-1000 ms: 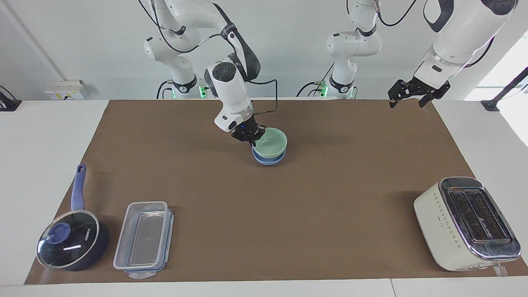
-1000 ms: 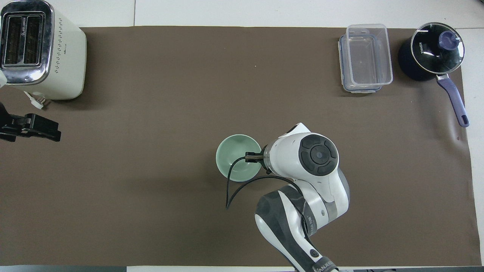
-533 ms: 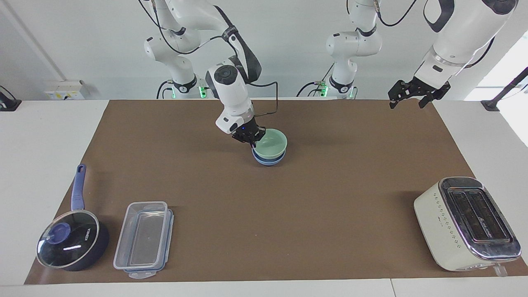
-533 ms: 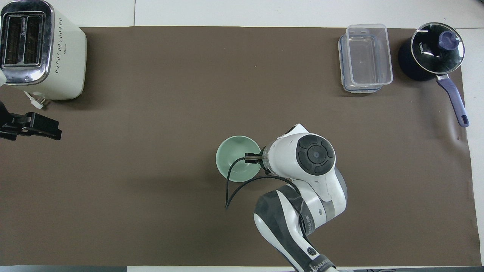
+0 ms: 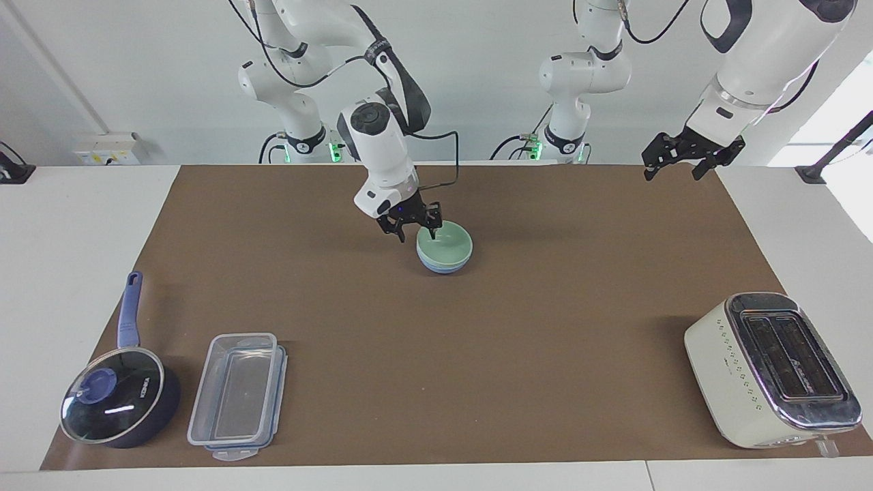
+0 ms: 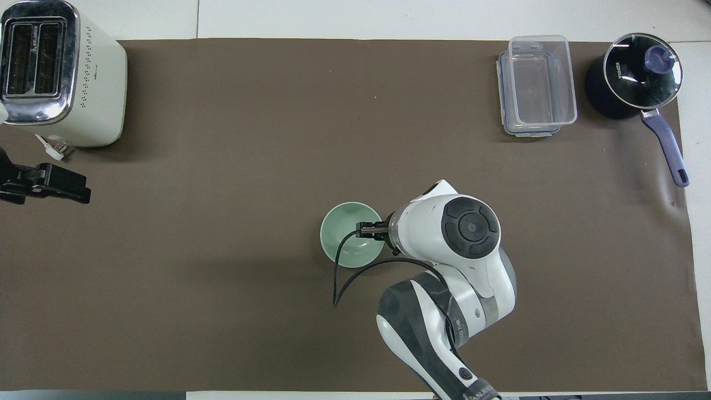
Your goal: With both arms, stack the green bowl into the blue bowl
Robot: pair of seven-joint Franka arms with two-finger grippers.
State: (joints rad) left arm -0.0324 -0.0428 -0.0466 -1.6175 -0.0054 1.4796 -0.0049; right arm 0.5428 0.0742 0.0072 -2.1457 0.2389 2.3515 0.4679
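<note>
The pale green bowl (image 5: 447, 245) sits nested in the light blue bowl (image 5: 442, 268), of which only a low band shows under it. They stand mid-table, toward the robots. My right gripper (image 5: 416, 228) is open at the green bowl's rim on the right arm's side, one finger over the rim and one outside it. In the overhead view the green bowl (image 6: 347, 236) hides the blue one, and the right arm's wrist (image 6: 469, 225) covers its own fingers. My left gripper (image 5: 672, 169) is open and empty in the air over the table's edge at the left arm's end, waiting.
A cream toaster (image 5: 771, 368) stands far from the robots at the left arm's end. A clear lidded box (image 5: 239, 394) and a dark blue lidded saucepan (image 5: 116, 402) stand far from the robots at the right arm's end. Two small white arms (image 5: 573, 75) stand still at the back.
My right gripper has opened and let go of the green bowl. The bowl has dropped from a tilted, raised hold to sit level and deeper in the blue bowl.
</note>
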